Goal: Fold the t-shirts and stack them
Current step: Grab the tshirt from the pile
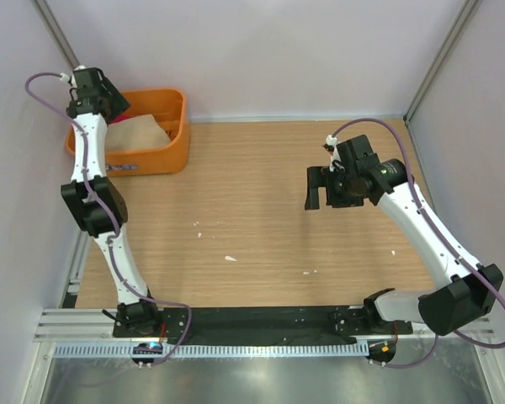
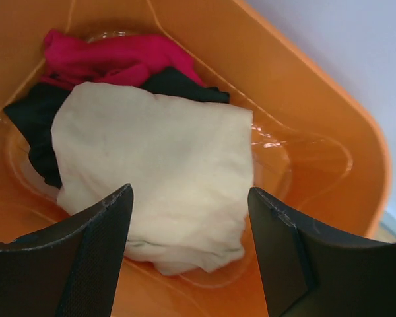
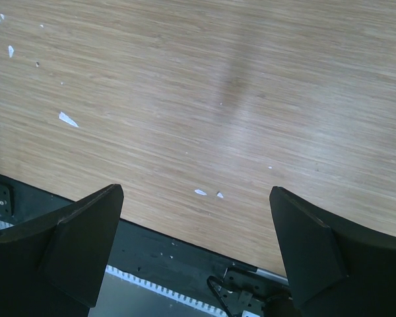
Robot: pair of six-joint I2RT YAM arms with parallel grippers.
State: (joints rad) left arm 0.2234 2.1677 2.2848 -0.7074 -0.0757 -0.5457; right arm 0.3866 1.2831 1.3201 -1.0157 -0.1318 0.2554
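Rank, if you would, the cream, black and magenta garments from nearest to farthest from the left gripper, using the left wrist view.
1. Cream garment, right before the open left gripper, topping the pile.
2. Black garment, showing at the left from beneath it.
3. Magenta garment, at the orange bin's far end.

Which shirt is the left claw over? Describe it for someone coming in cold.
Find the orange bin at the far left corner of the table. Inside, directly below the open left claw, lies the cream t-shirt, bunched on top. The pink garment and black garment lie behind it; it alone is pale.
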